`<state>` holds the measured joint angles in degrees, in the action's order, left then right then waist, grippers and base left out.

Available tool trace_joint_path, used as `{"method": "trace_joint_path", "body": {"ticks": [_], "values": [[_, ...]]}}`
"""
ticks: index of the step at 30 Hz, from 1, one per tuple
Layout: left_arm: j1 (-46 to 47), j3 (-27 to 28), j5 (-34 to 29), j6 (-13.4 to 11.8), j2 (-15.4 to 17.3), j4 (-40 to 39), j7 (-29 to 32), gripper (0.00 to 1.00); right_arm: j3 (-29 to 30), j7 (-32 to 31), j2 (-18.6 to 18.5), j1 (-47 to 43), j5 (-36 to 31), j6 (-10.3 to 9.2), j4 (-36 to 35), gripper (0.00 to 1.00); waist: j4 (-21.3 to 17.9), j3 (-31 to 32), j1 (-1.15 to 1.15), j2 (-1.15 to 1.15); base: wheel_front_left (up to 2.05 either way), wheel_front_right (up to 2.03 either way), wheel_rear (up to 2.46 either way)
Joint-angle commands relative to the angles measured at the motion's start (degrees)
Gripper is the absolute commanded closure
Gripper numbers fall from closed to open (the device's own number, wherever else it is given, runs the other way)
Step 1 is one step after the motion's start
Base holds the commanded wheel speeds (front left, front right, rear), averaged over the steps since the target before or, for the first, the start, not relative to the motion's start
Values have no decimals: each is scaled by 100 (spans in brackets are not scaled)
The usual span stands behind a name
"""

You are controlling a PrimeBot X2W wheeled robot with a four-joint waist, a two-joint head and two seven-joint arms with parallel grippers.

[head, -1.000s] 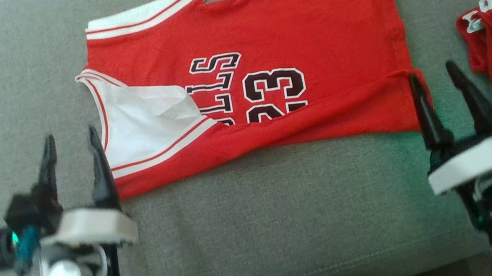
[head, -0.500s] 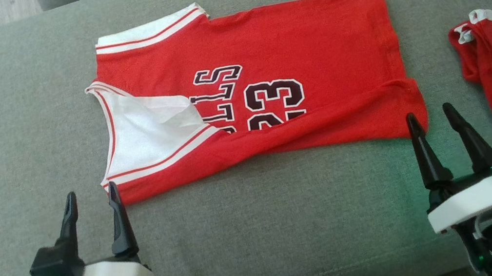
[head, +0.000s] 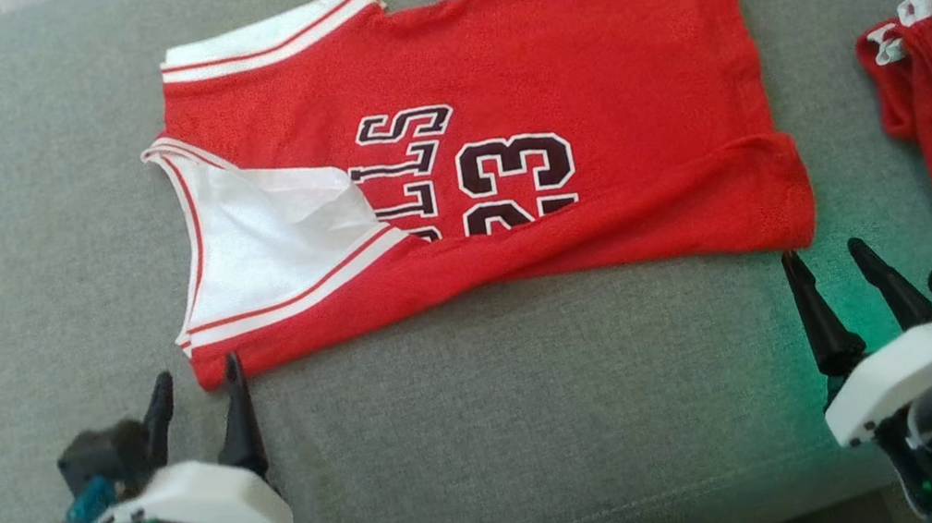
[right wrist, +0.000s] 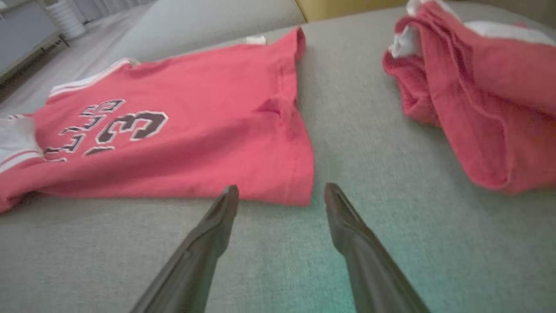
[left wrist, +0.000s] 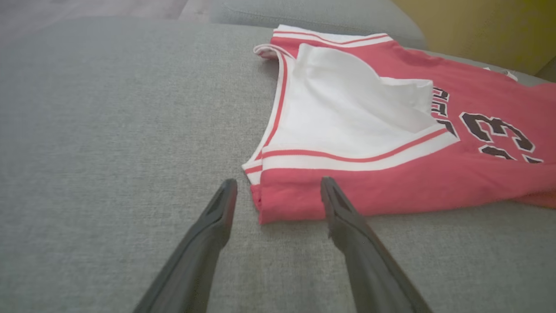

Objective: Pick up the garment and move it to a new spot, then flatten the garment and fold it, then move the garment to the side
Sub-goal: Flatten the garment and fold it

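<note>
Garment (head: 503, 143), spread across the frame's upper middle, should I think be pinched through both layers at its lower corners, where my left gripper (head: 197, 371) and right gripper (head: 822, 252) hover open-fingered and empty.

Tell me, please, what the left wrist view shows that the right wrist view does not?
Left wrist view: the open left gripper framing the jersey's shoulder corner, and the broad white lining folded open. Right wrist view: the open right gripper just short of the jersey's hem corner, and a second red garment, bunched up. Both: the red jersey with its black number, lying on the grey cushion.
</note>
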<state>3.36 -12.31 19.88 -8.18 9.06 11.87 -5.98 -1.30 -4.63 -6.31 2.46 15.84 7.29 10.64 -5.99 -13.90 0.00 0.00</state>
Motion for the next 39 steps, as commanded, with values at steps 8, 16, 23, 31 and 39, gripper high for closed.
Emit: {"method": "trace_joint_path", "body": {"ticks": [8,16,23,31,39], "values": [[558,243,398,136,127,178,720,0,2,-430,-157,678,95,20,289,0,12,-294,0,0,0,0,0],[855,212,719,319,163,279,1336,69,-121,-738,-151,1148,352,20,741,5,47,-503,0,0,0,0,0],[965,235,746,440,263,141,1169,100,-260,-800,-273,1215,765,20,799,100,70,-596,0,0,0,0,0],[899,424,719,310,359,-310,848,100,-351,-923,-523,949,997,20,505,100,86,-527,0,0,0,0,0],[201,590,779,7,498,-953,1100,100,-448,-1241,-870,434,1126,20,-18,100,117,-199,0,0,0,0,0]]}}
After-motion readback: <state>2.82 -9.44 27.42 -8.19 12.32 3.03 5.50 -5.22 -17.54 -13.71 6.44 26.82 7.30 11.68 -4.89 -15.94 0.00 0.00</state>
